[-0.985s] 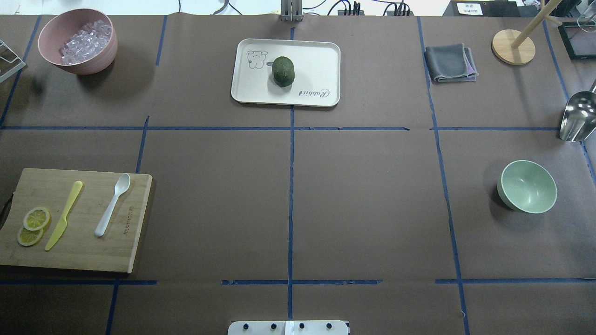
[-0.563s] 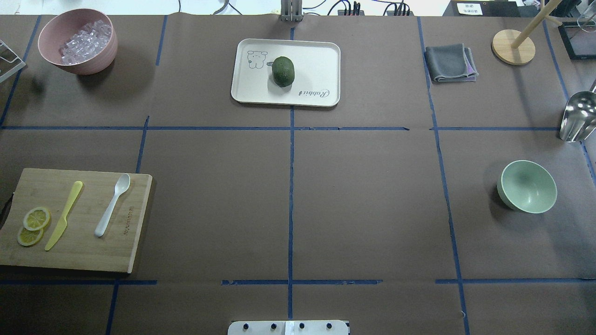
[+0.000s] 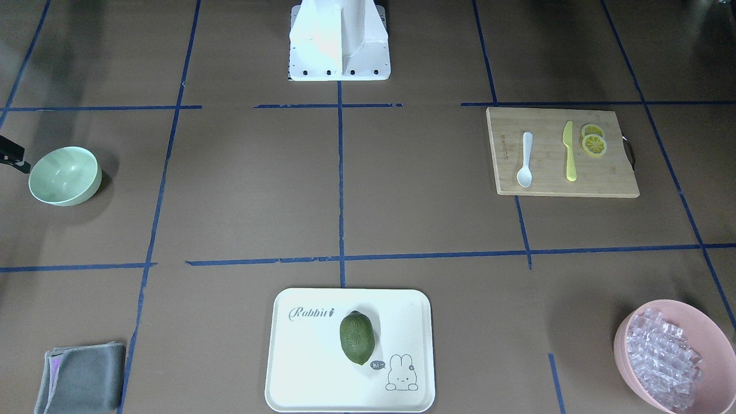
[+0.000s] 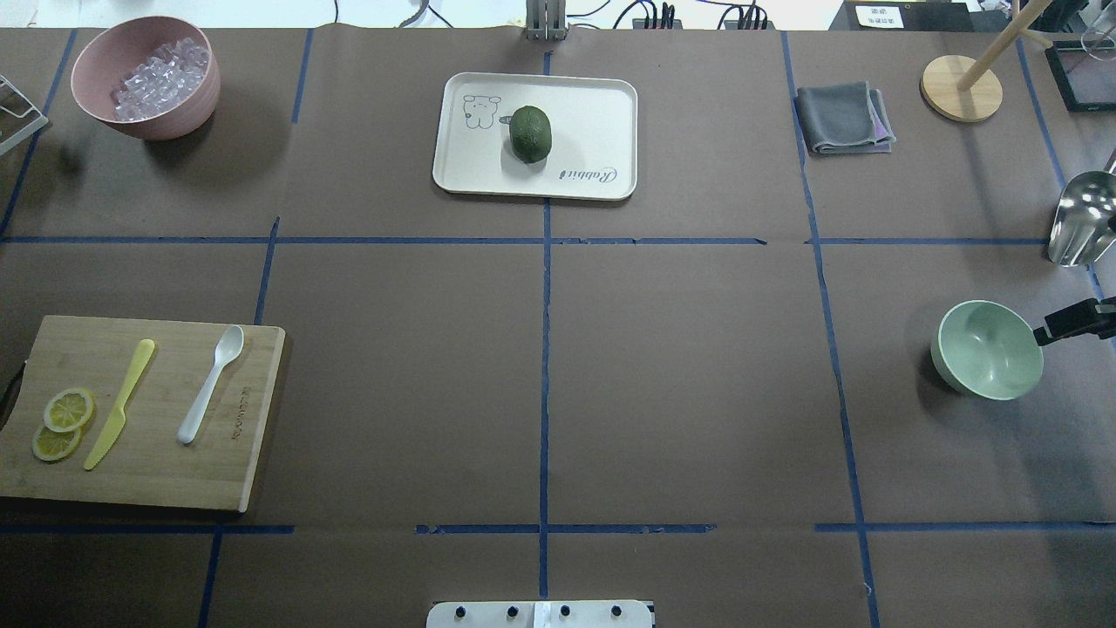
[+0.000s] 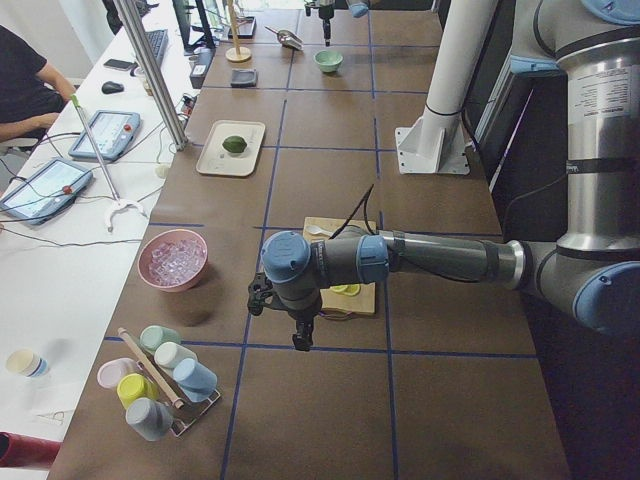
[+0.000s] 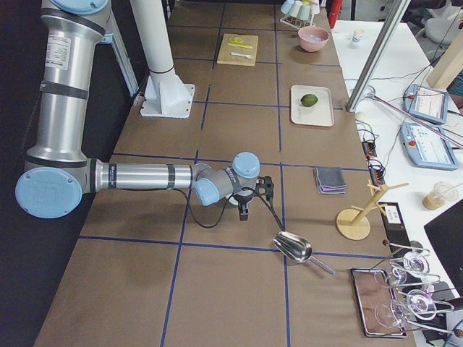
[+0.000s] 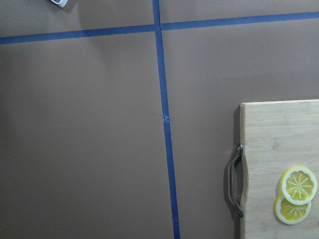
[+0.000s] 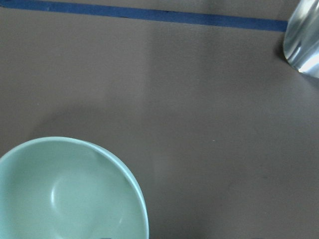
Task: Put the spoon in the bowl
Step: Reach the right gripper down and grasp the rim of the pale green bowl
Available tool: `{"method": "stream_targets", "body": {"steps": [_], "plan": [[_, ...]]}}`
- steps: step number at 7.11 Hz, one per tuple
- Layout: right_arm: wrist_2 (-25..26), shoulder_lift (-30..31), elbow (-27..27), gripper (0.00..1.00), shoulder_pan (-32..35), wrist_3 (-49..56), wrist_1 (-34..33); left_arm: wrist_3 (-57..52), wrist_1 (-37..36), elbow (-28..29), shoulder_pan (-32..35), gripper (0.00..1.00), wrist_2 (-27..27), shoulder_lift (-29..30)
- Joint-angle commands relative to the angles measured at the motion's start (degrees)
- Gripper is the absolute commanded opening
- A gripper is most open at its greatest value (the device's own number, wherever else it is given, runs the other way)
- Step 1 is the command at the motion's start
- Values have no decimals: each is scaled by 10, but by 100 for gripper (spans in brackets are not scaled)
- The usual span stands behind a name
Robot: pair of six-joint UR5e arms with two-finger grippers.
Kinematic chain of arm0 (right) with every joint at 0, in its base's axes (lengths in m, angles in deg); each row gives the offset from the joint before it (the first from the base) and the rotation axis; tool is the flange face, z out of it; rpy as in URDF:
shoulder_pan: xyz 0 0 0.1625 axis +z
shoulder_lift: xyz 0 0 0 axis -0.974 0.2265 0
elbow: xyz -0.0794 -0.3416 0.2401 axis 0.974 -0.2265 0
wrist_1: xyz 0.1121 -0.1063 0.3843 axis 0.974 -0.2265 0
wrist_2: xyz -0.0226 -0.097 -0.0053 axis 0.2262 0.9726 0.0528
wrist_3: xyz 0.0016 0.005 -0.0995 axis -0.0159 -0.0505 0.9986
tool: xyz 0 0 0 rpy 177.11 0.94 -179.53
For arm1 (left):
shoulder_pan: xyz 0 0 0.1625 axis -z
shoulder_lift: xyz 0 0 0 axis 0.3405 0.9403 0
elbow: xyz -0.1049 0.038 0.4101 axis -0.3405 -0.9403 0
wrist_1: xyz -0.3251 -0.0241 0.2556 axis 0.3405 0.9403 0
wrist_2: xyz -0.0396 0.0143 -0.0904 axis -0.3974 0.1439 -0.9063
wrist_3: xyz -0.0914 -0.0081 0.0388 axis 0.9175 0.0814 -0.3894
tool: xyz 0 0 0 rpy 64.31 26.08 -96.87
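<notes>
The white spoon (image 4: 212, 384) lies on a wooden cutting board (image 4: 166, 480) at the table's left, scoop pointing away from the robot; it also shows in the front view (image 3: 525, 160). The mint-green bowl (image 4: 987, 350) stands empty at the right, and fills the lower left of the right wrist view (image 8: 70, 194). A black tip of my right gripper (image 4: 1065, 323) reaches in from the right edge, just beside the bowl's rim; the gripper is open. My left gripper (image 5: 300, 338) shows only in the exterior left view, hanging beside the board's handle end; the gripper is open.
A yellow knife (image 4: 119, 404) and lemon slices (image 4: 63, 423) share the board. A pink bowl of clear cubes (image 4: 146, 77) is far left, a tray (image 4: 602, 105) with a green fruit far centre, a grey cloth (image 4: 844, 118), a wooden stand (image 4: 962, 87) and a metal scoop (image 4: 1081, 218) at right.
The right gripper's black tip has come into the overhead view from the right edge, next to the bowl. Spoon, bowl and the other objects have not moved.
</notes>
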Motion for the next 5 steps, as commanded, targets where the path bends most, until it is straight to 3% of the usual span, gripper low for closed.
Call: {"method": "stream_targets", "body": {"steps": [1, 2, 3, 4, 5], "plan": [[18, -1, -18, 95, -50, -90, 80, 1, 0, 0, 0, 100, 0, 0], [36, -3, -24, 91, -68, -93, 81, 1, 0, 0, 0, 100, 0, 0], [37, 0, -24, 49, -68, -89, 81, 1, 0, 0, 0, 100, 0, 0], [36, -2, -26, 0, -68, -89, 78, 1, 0, 0, 0, 100, 0, 0], [36, -1, -23, 0, -67, -89, 79, 1, 0, -1, 0, 100, 0, 0]]}}
